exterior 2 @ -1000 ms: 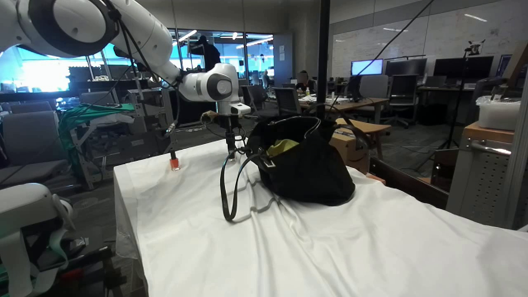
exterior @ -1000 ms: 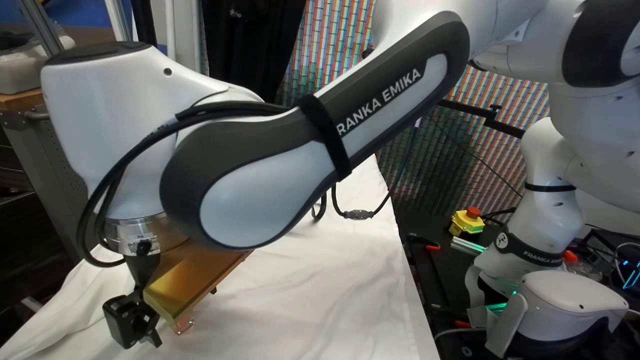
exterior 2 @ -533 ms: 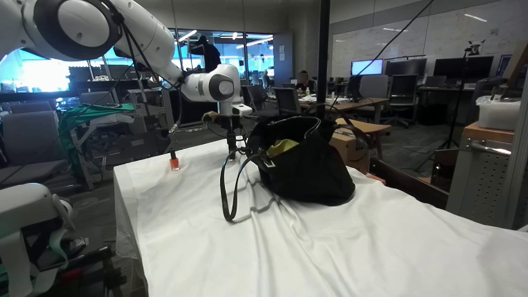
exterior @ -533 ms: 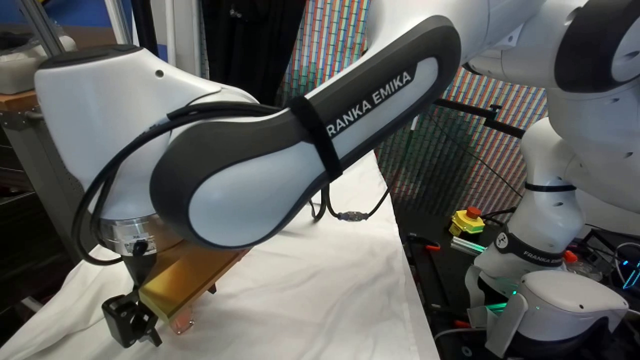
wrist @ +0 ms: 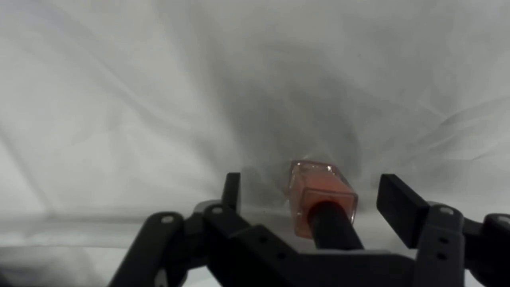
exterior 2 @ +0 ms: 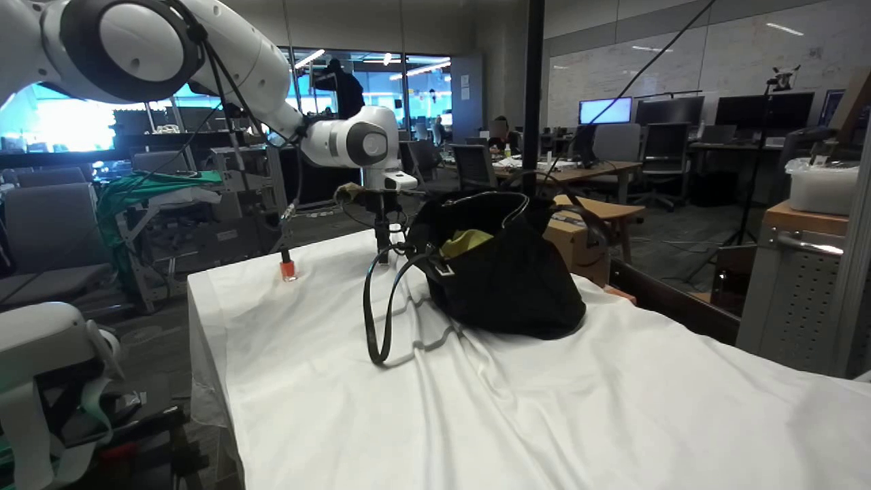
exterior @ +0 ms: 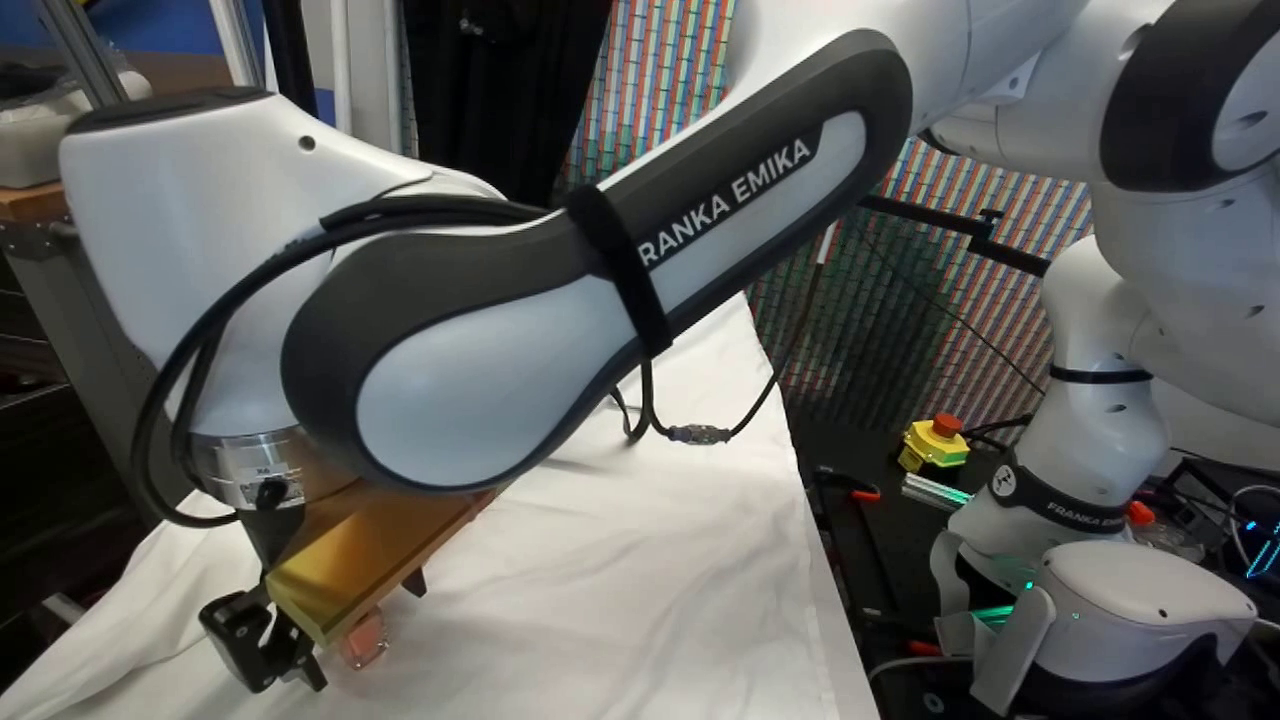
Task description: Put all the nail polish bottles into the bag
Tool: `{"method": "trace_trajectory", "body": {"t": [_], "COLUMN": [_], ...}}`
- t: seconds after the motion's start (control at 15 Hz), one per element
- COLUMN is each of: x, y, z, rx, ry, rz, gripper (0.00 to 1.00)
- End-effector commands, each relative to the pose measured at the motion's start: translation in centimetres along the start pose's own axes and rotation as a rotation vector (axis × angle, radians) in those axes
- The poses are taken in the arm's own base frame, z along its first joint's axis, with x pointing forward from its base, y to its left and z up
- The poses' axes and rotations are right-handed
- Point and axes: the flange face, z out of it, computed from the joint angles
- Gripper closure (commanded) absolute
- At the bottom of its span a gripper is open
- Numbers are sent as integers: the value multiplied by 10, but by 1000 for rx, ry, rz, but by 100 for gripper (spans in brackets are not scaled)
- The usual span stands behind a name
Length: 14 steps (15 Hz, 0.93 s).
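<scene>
In the wrist view a salmon-orange nail polish bottle [wrist: 318, 185] with a tall black cap stands on the white cloth. My gripper [wrist: 312, 195] is open, a finger on each side of the bottle and a gap on both sides. The bottle's body also shows in an exterior view [exterior: 364, 640], partly hidden by the gold bracket. Another bottle, orange-red with a dark cap [exterior 2: 288, 269], stands upright apart from the gripper [exterior 2: 383, 255]. The black bag [exterior 2: 503, 286], with yellowish-green lining [exterior 2: 466, 243], stands beside the gripper; its depth is hidden. Other bottles are not in view.
A looped bag handle [exterior 2: 373, 340] lies over the cloth close to the gripper. A cable with a connector [exterior: 700, 434] hangs below the arm. The cloth-covered table [exterior 2: 326, 408] ends at the left edge near the orange-red bottle. A dark pole [exterior 2: 534, 88] stands behind the bag.
The arm above the gripper has shifted slightly, leftward in one exterior view and slightly rightward in the other. More of the salmon-orange bottle shows from behind the bracket. The bag and orange-red bottle have not moved.
</scene>
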Motion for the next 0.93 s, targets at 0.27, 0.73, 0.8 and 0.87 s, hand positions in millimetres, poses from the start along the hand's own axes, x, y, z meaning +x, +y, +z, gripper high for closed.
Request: {"method": "trace_trajectory", "body": {"t": [0.27, 0.73, 0.8, 0.87], "x": [6, 3, 3, 2], "y": [-5, -5, -5, -4], "z": [-3, -9, -11, -15], "rx": [10, 1, 1, -1], "ry": [-23, -21, -18, -17], "rz": [12, 10, 9, 8], "gripper": [67, 85, 85, 85]}}
